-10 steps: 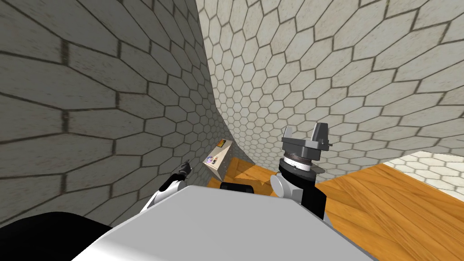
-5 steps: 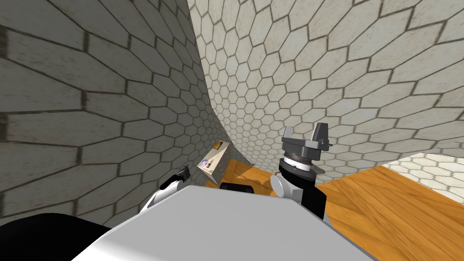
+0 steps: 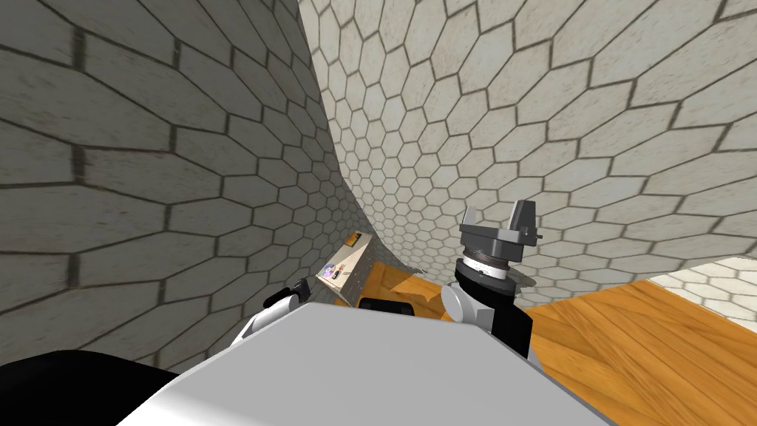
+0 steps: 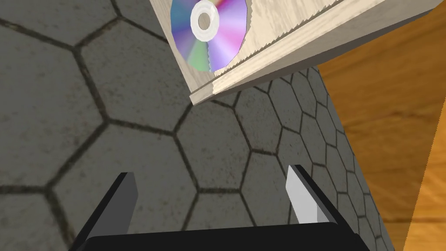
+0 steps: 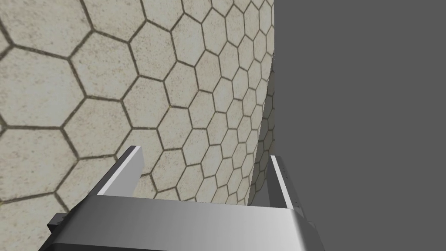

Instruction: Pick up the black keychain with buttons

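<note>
Clutter sits on a pale wooden top (image 4: 283, 26) in the corner of the room. A rainbow-sheened disc (image 4: 209, 30) with a white hub lies flat near its edge, and an orange-and-black item (image 3: 356, 238) lies farther back. I cannot pick out the keychain among them.

The left gripper (image 4: 211, 172) points at the wall (image 4: 130, 130) below the top's corner. Its 2 thin fingers are spread with nothing between them, and the disc lies beyond the fingertips, apart from them. The right gripper (image 3: 497, 214) is raised on my right, its fingers likewise spread and empty.

2 walls of grey hexagon tiles with dark joints meet behind the top. The floor (image 3: 628, 325) is glossy orange-brown wood with visible grain.
</note>
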{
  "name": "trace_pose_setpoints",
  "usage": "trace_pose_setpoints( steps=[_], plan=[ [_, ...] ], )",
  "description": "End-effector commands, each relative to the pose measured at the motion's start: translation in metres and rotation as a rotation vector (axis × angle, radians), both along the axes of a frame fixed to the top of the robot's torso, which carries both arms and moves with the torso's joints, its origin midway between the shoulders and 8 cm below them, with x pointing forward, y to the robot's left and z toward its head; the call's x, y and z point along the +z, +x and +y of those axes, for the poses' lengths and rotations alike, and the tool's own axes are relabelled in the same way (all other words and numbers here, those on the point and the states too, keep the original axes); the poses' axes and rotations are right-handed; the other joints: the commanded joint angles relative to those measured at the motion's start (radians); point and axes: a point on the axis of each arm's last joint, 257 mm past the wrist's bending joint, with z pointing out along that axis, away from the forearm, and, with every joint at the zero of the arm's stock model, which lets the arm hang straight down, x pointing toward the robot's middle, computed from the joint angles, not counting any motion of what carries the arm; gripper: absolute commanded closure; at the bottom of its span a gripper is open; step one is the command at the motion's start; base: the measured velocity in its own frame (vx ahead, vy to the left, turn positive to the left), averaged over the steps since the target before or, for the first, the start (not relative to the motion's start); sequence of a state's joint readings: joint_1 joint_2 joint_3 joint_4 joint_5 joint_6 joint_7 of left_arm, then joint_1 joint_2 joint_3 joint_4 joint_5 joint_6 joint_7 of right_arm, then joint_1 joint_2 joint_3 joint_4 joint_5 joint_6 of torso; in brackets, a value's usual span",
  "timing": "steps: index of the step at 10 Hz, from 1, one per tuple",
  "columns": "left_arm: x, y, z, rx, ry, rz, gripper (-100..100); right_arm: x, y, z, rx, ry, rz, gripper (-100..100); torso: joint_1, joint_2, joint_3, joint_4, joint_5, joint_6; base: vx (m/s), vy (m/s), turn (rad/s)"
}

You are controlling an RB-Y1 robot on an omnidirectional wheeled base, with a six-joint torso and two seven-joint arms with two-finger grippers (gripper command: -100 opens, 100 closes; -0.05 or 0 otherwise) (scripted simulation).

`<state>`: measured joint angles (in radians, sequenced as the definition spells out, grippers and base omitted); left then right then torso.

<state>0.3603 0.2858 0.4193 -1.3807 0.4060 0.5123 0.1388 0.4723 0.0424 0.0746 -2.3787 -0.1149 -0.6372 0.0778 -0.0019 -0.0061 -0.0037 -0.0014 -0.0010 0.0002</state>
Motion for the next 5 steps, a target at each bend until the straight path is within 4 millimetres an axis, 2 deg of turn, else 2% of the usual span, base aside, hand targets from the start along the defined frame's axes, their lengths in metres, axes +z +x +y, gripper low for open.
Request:
trace_pose_setpoints(
  steps=[1, 3, 4, 5],
  plan=[
    [-0.013, -0.009, 0.000, 0.037, -0.050, 0.041, -100, 0.000, 0.000, 0.000, 0.000, 0.000, 0.000, 0, 0.000, 0.000, 0.000, 0.000, 0.000, 0.000, 0.089, -0.063, 0.014],
    [-0.018, -0.014, -0.004, 0.038, -0.067, 0.065, -100, 0.000, 0.000, 0.000, 0.000, 0.000, 0.000, 0, 0.000, 0.000, 0.000, 0.000, 0.000, 0.000, 0.052, -0.027, 0.005],
    [-0.029, -0.022, -0.006, 0.067, -0.110, 0.099, -100, 0.000, 0.000, 0.000, 0.000, 0.000, 0.000, 0, 0.002, 0.003, 0.001, 0.001, 0.000, 0.000, 0.064, -0.027, 0.007],
    [-0.030, -0.024, -0.007, 0.067, -0.117, 0.110, -100, 0.000, 0.000, 0.000, 0.000, 0.000, 0.000, 0, 0.001, 0.001, 0.001, 0.000, 0.000, 0.000, 0.063, -0.033, 0.008]
  ],
)
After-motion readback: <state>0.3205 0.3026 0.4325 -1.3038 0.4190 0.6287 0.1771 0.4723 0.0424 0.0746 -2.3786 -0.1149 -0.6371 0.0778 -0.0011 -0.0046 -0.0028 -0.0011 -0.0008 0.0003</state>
